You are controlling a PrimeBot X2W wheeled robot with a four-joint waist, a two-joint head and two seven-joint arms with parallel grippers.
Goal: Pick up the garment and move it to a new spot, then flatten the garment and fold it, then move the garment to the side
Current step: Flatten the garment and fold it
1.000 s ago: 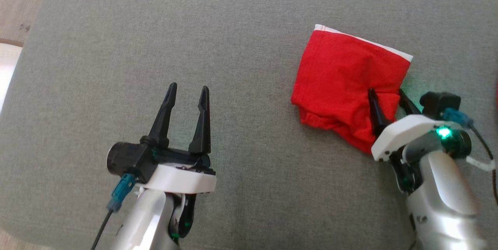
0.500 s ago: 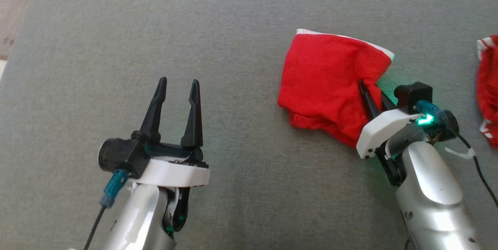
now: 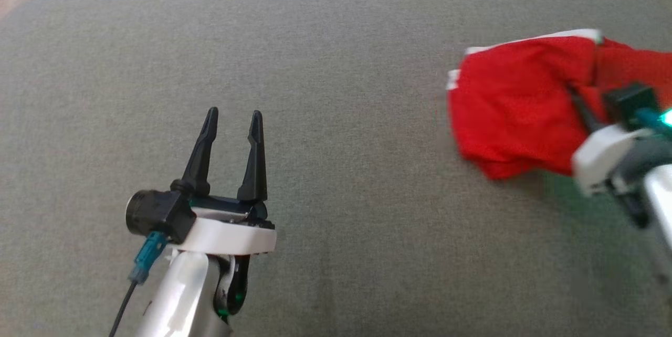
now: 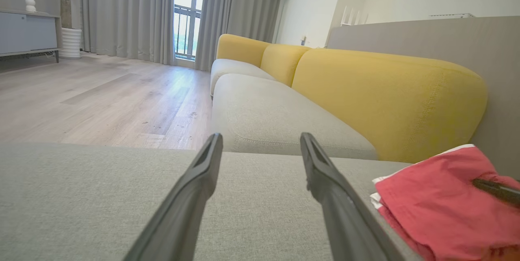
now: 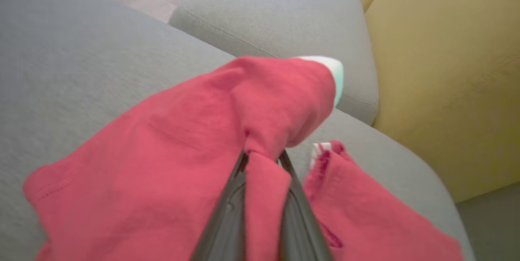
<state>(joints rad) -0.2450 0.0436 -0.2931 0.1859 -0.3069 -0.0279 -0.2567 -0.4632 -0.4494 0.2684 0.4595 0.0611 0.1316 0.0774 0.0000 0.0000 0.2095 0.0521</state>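
Clamped right gripper jaws on a bunched fold of soft red garment, white-trimmed, at right of woven grey cushion. Held left gripper jaws apart, empty, well leftward.

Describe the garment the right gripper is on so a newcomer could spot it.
On the wide grey seat cushion, look toward the robot's right end. The garment is red cloth with a white edge. Unlike the other red cloth beside it, it is bunched up and pinched in the right gripper.
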